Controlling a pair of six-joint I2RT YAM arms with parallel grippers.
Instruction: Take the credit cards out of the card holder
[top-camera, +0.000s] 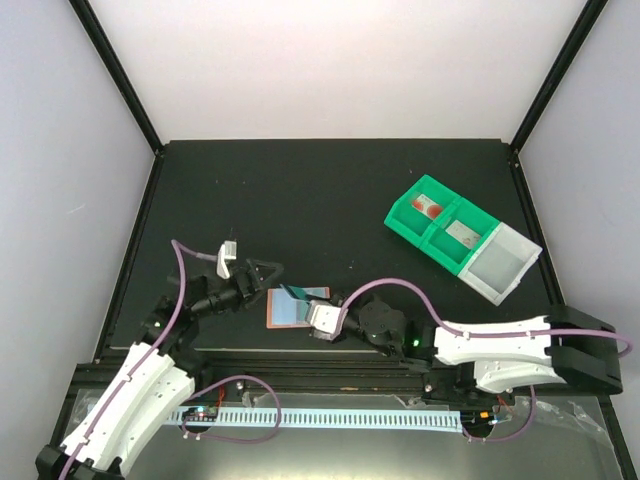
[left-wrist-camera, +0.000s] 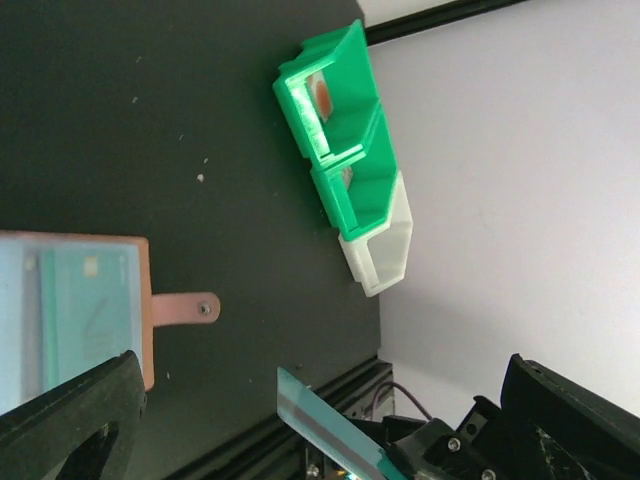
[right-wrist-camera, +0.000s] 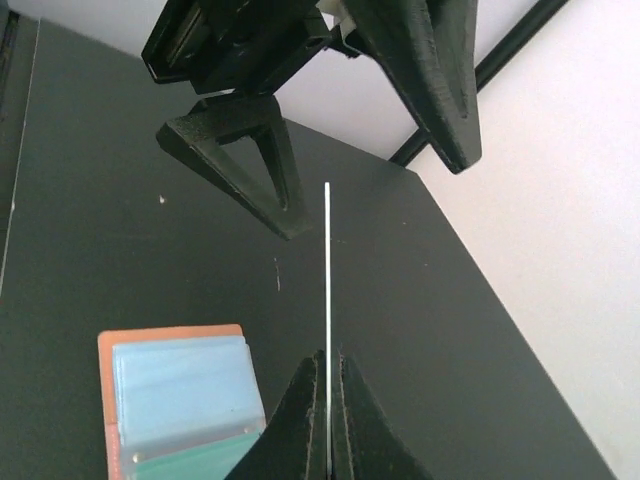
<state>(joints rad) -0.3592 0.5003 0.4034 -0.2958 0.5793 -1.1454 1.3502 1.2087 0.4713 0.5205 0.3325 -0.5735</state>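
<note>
Here the right gripper is pinching one teal card between its two fingers, the jaws being pressed together with only the thin plastic between them. The right wrist view is showing this card purely as a fine pale line, edge-on, rising from the fingertips. The left wrist view is showing its flat face, with a dark stripe running along it. The card is out of the card holder and is held up just beside it, not touching it. The left gripper is standing with its jaws spread very wide and is holding nothing. The free end of the teal card is pointing into the gap between these fingers, and neither one is touching it. The card holder is lying open and flat on the black table, close to the near edge and between the two grippers. Its snap tab is sticking out flat from one edge, toward the side where the green bin is. Inside the holder, light blue cards are resting in the pockets, and a teal one is showing under them. The green bin is sitting well apart from the holder, at the far right of the table, with a white compartment at its end. I cannot tell what the small things inside it are.
</note>
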